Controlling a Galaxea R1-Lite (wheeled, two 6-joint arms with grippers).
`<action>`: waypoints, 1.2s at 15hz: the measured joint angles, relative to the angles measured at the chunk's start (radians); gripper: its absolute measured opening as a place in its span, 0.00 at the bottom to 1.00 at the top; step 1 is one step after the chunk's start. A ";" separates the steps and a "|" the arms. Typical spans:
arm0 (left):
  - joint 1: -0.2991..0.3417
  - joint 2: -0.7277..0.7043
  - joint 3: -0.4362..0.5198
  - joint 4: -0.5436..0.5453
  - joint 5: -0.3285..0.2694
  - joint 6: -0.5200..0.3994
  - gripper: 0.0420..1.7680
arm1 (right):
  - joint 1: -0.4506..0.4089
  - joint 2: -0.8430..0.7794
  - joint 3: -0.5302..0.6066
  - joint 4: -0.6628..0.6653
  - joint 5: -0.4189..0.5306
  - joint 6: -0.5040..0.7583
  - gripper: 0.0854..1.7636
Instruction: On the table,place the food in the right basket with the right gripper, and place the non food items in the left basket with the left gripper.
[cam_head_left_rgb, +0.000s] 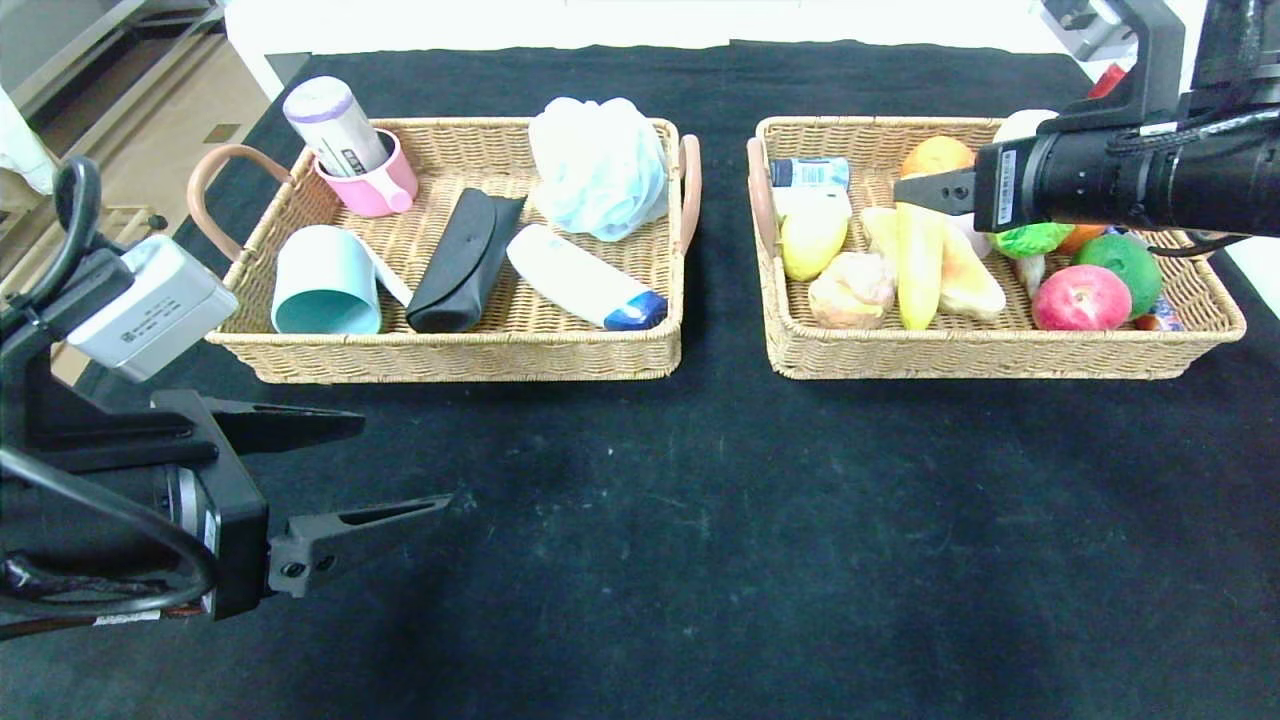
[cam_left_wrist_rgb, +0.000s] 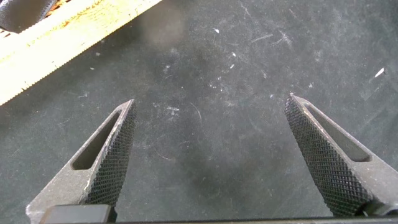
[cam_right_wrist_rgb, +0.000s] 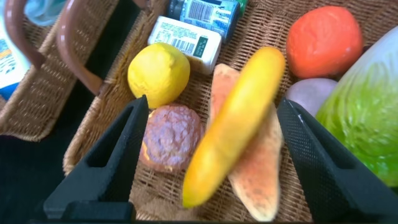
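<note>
My right hand (cam_head_left_rgb: 925, 190) spread above right basket (cam_head_left_rgb: 1000, 350), upper right of frame; banana (cam_head_left_rgb: 918, 270) is just falling inside, food sorted. Left hand (cam_head_left_rgb: 400, 465) spread, empty, lower left over worktop (cam_head_left_rgb: 700, 550); left basket (cam_head_left_rgb: 450, 355) full.

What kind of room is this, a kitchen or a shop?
Likely a robot test lab, not a kitchen: two wicker baskets of sorted items sit on a black-clothed table between two robot arms.

Left gripper (cam_head_left_rgb: 405, 465) and right gripper (cam_right_wrist_rgb: 208, 165), fingers apart.
</note>
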 joint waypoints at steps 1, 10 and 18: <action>0.000 -0.001 0.000 0.000 0.001 0.000 0.97 | 0.001 -0.026 0.028 0.000 0.015 -0.015 0.87; -0.001 -0.046 -0.010 -0.013 0.003 -0.008 0.97 | 0.004 -0.399 0.492 -0.001 0.121 -0.125 0.94; 0.011 -0.199 0.071 -0.063 0.020 -0.083 0.97 | -0.009 -0.789 0.843 0.018 0.116 -0.114 0.96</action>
